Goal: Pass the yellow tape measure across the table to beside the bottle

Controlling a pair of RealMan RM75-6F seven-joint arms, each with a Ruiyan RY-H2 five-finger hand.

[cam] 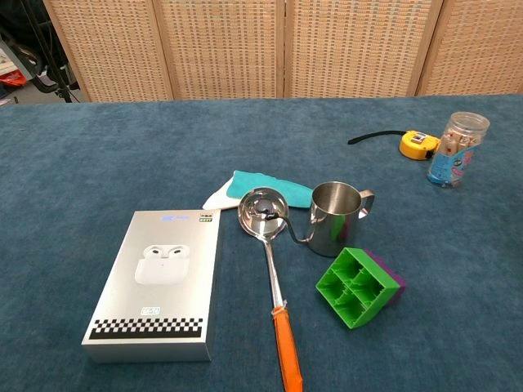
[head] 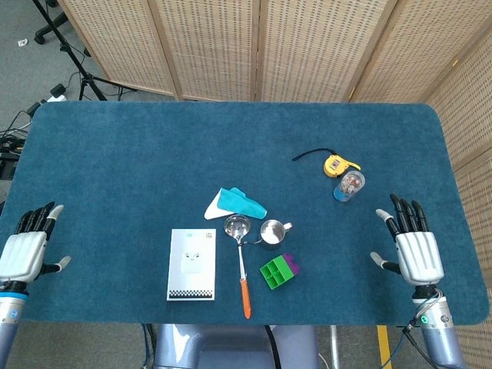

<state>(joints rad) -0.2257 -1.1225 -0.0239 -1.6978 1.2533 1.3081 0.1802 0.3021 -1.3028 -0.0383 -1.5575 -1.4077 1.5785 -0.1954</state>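
The yellow tape measure (head: 335, 165) (cam: 417, 145) lies on the blue table with its black strap trailing left, right beside the clear bottle (head: 350, 185) (cam: 457, 149). My right hand (head: 416, 252) hovers open near the table's right front edge, well clear of both. At the left front edge my left hand (head: 24, 250) is open and holds nothing. Neither hand shows in the chest view.
Mid-table lie a teal and white cloth (head: 237, 202), a metal ladle (head: 240, 254) with an orange handle, a steel cup (head: 273, 231), a green and purple block (head: 278, 270) and a silver earbuds box (head: 191, 264). Wicker screens stand behind the table.
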